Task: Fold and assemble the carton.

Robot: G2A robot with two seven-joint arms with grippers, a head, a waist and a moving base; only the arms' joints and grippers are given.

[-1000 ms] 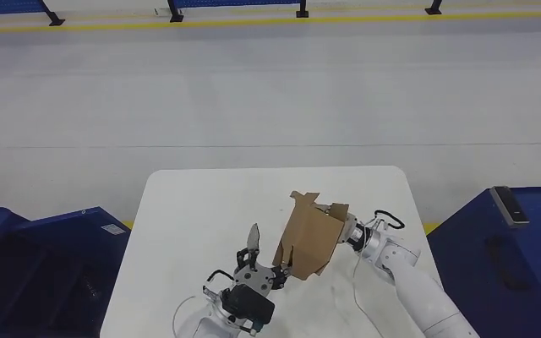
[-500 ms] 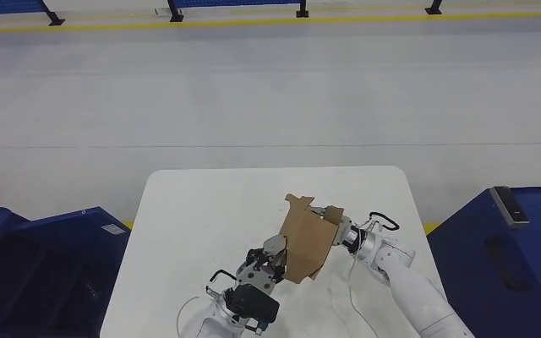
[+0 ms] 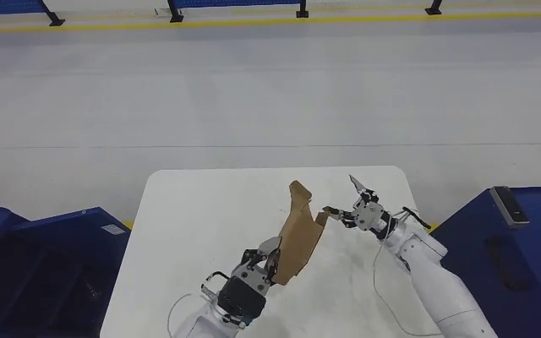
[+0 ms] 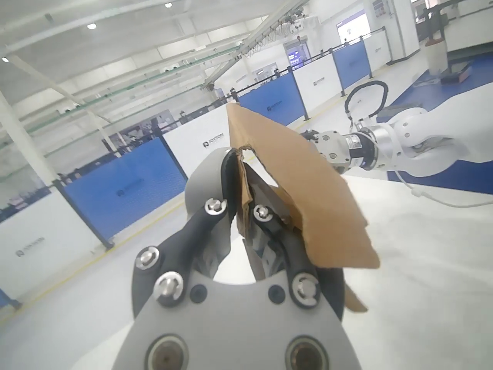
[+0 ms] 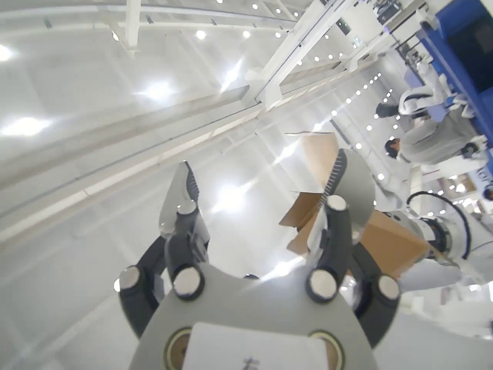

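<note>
Left jaws pinch carton point(image 3: 296, 232) by lower edge, standing it over tabletop point(image 3: 194, 220) so I can reach flaps. Right jaws spread, just beside upper flap, presumably to fold it.

The carton point(image 3: 297, 237) stood tilted over the table point(image 3: 194, 220), its near edge pinched between the fingers of the left gripper point(image 3: 269, 252) and its body ahead of that claw. The right gripper point(image 3: 341, 196), fingers spread, lay just beside the carton's far flap.
</note>
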